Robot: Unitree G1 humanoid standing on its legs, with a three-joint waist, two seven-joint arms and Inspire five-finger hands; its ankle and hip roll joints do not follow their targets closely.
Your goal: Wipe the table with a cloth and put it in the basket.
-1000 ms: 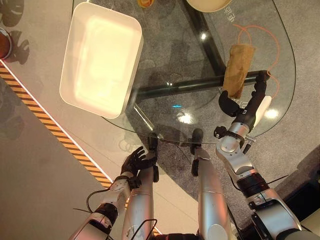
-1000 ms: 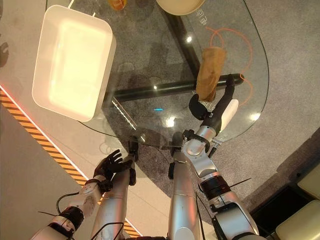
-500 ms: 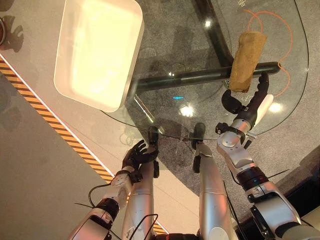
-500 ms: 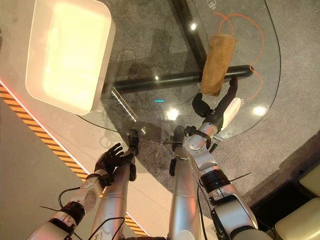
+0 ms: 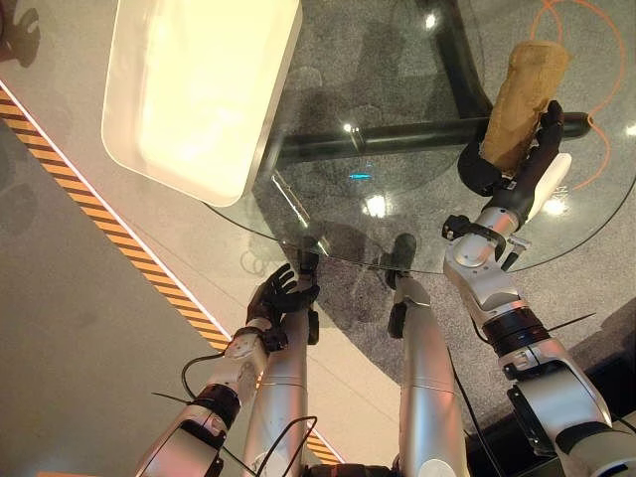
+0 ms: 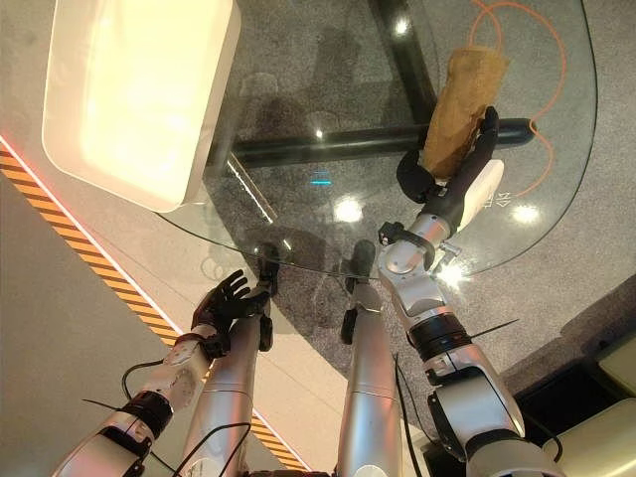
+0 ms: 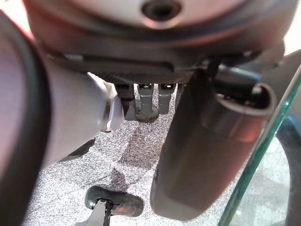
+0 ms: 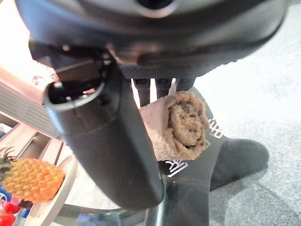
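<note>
A rolled brown cloth point(image 5: 522, 94) lies on the glass table point(image 5: 397, 89) at the far right. My right hand point(image 5: 517, 179) reaches over the table's near edge to the cloth's near end. Its thumb is on the left of the roll and its straight fingers point(image 5: 548, 117) lie along the right side, so the hand is open around it. The right wrist view has the rolled end point(image 8: 186, 125) between thumb and fingers. The white basket point(image 5: 280, 89) stands on the table's left part. My left hand point(image 5: 278, 298) hangs open below the near edge of the table.
Dark table legs point(image 5: 397, 134) run under the glass. A pineapple point(image 8: 30, 179) on a plate is seen in the right wrist view. Orange-and-black striped tape point(image 5: 99, 214) crosses the floor on the left. An orange cable point(image 6: 537, 60) loops under the table's right end.
The camera has shifted. My right hand has moved forward along the cloth, so its near end now sits between thumb and fingers. The left hand has stayed put.
</note>
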